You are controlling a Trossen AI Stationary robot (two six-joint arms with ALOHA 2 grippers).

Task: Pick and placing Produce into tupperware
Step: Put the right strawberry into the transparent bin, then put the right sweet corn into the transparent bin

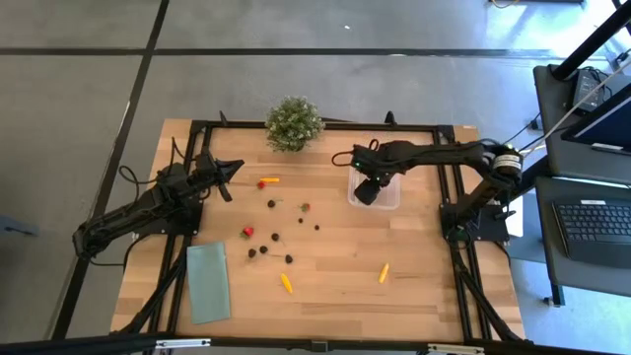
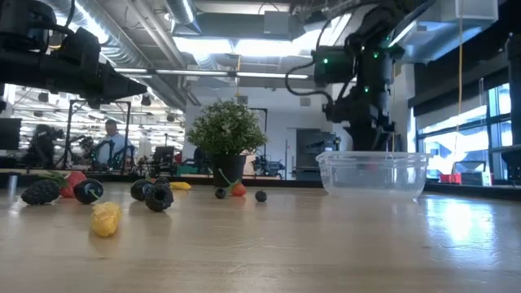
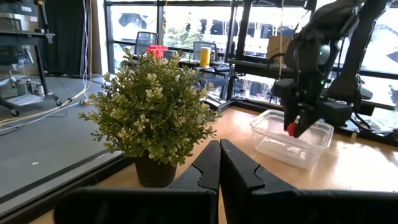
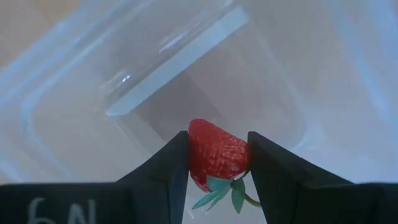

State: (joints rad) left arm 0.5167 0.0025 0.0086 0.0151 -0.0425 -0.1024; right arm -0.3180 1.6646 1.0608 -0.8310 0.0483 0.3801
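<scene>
While the small clear plastic tupperware box (image 1: 376, 193) with rounded corners sits at about two o'clock from the centre of the wooden table (image 1: 414, 286), nothing can be made out lying on its floor. Right above it hangs the right gripper (image 4: 217, 155), its fingers pinched on a red toy strawberry (image 4: 214, 155) with a green stalk. Only the right wrist view shows this berry plainly; the left wrist view gives just a red speck at the fingertips, and the high view hides it under the arm. Loose produce (image 1: 271, 242) lies scattered toward seven o'clock from the box: dark berries, red pieces, yellow-orange pieces. A bushy green potted plant (image 1: 293, 122) stands at twelve o'clock on the table's edge. At nine o'clock waits the left gripper (image 3: 219, 163), fingers pressed together on nothing. A flat pale-green cloth (image 1: 208, 281) lies at seven o'clock.
</scene>
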